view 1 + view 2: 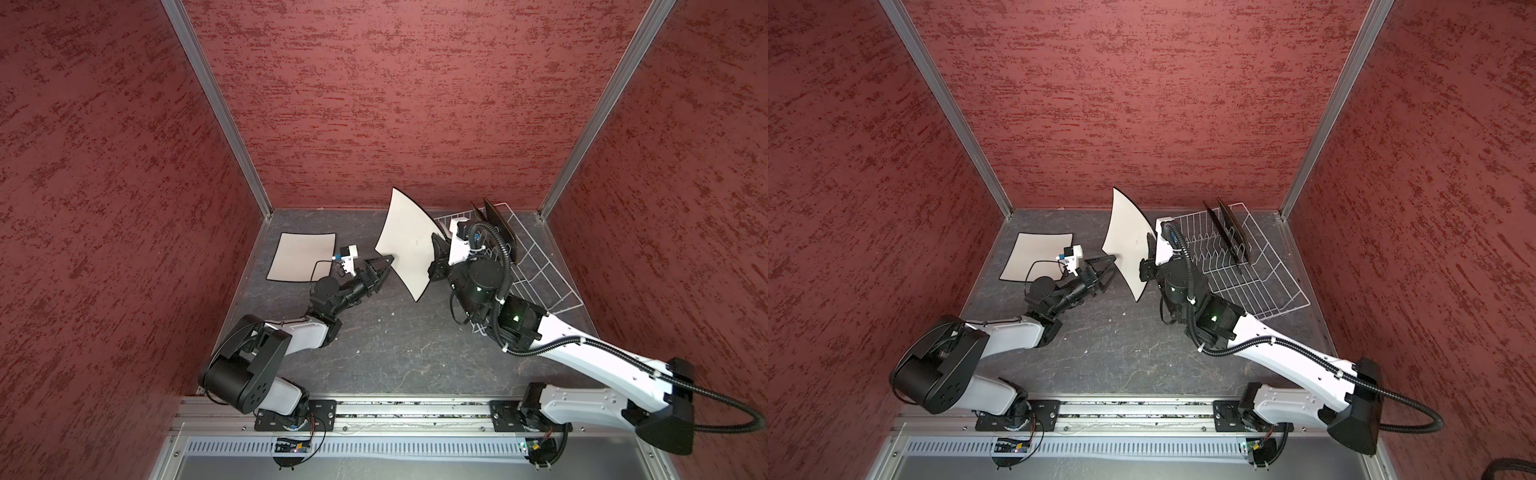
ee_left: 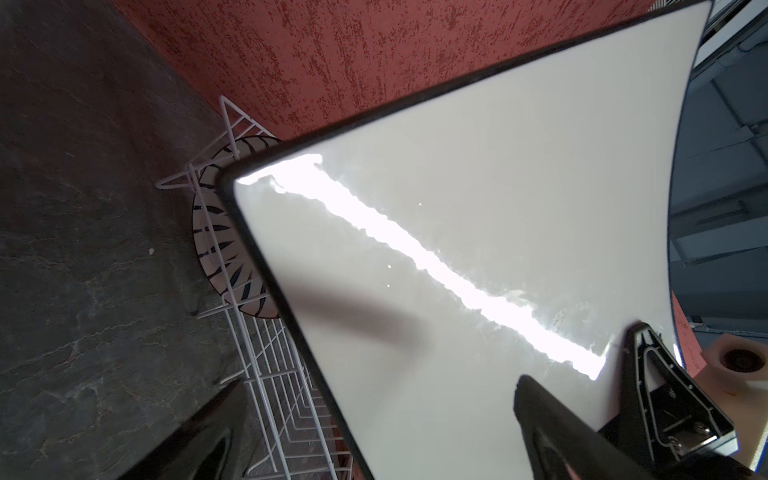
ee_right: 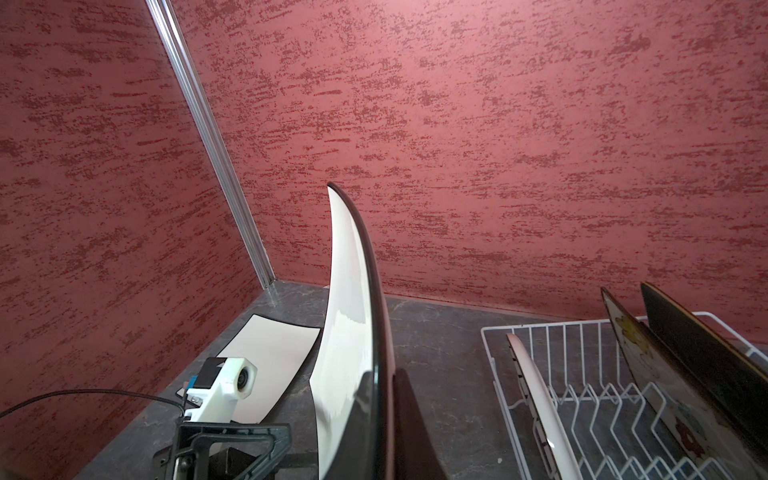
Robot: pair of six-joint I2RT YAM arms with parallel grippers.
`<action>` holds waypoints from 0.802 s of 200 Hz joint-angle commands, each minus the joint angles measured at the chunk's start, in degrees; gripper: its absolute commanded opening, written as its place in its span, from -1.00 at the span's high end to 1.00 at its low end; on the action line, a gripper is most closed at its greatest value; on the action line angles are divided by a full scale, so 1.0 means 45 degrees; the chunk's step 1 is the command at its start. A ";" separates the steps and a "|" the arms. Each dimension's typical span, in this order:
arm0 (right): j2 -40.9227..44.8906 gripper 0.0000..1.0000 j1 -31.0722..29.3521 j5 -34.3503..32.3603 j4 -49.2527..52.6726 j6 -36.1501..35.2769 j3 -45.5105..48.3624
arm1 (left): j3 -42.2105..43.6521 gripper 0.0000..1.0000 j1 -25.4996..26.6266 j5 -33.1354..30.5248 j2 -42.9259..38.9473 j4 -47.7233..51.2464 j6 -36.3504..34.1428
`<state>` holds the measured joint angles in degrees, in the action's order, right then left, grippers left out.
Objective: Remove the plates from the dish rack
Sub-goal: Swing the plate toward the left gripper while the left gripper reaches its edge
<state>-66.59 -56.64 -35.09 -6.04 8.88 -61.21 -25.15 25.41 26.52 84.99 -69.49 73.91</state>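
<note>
dark grey, stone-patterned tabletop [image 1: 395, 340], boxed in by red textured walls [image 1: 374, 104].

mid-table, nearest the arm bases: a cream plate [image 1: 409, 237], square with a dark rim, is held on edge and clear of the surface, one corner uppermost. assessment: glazed ceramic, so stiff, fairly heavy, slick and prone to chipping. it is best taken at the rim, pads well over the edge, and not allowed to swing.

the right gripper [image 3: 384, 424] is clamped on the rim on the rack side and carries the weight. that arm stretches forward from its base with the wrist turned toward the left.

the left gripper [image 1: 390, 266] stands wide open, jaws by the plate's left corner — contact cannot be confirmed. its arm is folded at the elbow, forearm low, aimed at the plate.

judged step: a handover from right to left.

farther back on the left, a second cream plate [image 1: 301, 255] lies flat on the table — unloaded.

far right, the dish rack [image 1: 1266, 286] holds three on edge. a round streaked plate [image 2: 216, 232] stands apart, while the floral plate [image 3: 648, 374] and black plate [image 3: 698, 345] stand side by side toward the back.
</note>
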 commanded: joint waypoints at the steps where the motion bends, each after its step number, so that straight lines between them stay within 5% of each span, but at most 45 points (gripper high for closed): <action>1: 0.0500 1.00 -0.0050 0.0348 -0.2899 0.0857 -0.0039 | -0.0191 -0.99 0.0076 -0.0132 0.0495 -0.1668 0.0314; 102: 0.0730 1.00 0.0138 -0.0073 -0.3875 0.1916 0.0999 | -0.0872 -0.95 0.0386 -0.0131 0.0620 -0.2506 0.0719; 160: 0.1107 1.00 0.0594 -0.0391 -0.7052 0.3393 0.3342 | -0.0897 -0.95 0.0477 -0.0632 -0.0115 -0.2506 0.0586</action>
<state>-63.35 -54.63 -34.87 -21.50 20.56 -47.72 -27.46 26.81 24.47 86.96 -76.93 76.90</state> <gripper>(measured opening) 0.084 0.977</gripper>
